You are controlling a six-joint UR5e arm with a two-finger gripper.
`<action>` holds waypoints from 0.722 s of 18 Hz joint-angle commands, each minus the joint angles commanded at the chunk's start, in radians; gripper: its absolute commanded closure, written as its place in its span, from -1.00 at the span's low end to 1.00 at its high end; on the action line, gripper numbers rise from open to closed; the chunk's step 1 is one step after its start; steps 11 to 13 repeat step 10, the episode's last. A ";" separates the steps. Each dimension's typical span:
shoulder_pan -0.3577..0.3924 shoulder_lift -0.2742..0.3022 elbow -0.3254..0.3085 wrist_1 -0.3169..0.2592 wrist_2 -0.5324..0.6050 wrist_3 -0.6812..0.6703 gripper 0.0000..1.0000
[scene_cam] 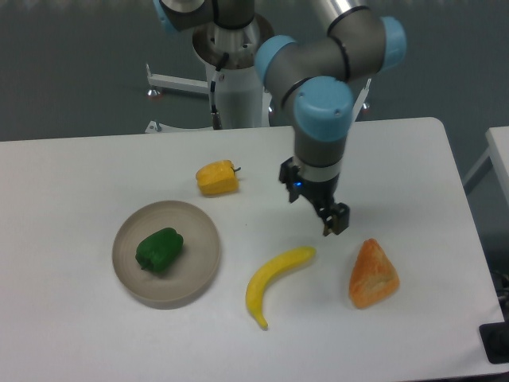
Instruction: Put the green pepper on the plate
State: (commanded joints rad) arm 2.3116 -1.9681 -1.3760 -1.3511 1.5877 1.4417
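Gripper (pixel 328 219) jaws small, dark, open. Surface (pixel 413 167) cut off at left and bottom frame edges. Arm top cropped at upper edge. Dark object (pixel 495 344) lower right, cropped, unidentifiable.

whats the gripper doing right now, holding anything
Gripper: holds nothing, above the table; it is open. The green pepper lies on the plate.

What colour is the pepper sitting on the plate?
Dark glossy green. The green pepper lies on the beige-grey plate, clear in the fixed camera view.
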 joint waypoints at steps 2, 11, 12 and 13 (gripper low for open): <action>0.012 0.005 -0.012 -0.023 0.003 0.078 -1.00; 0.020 0.005 -0.032 -0.016 -0.003 0.088 -1.00; 0.020 0.005 -0.032 -0.016 -0.003 0.088 -1.00; 0.020 0.005 -0.032 -0.016 -0.003 0.088 -1.00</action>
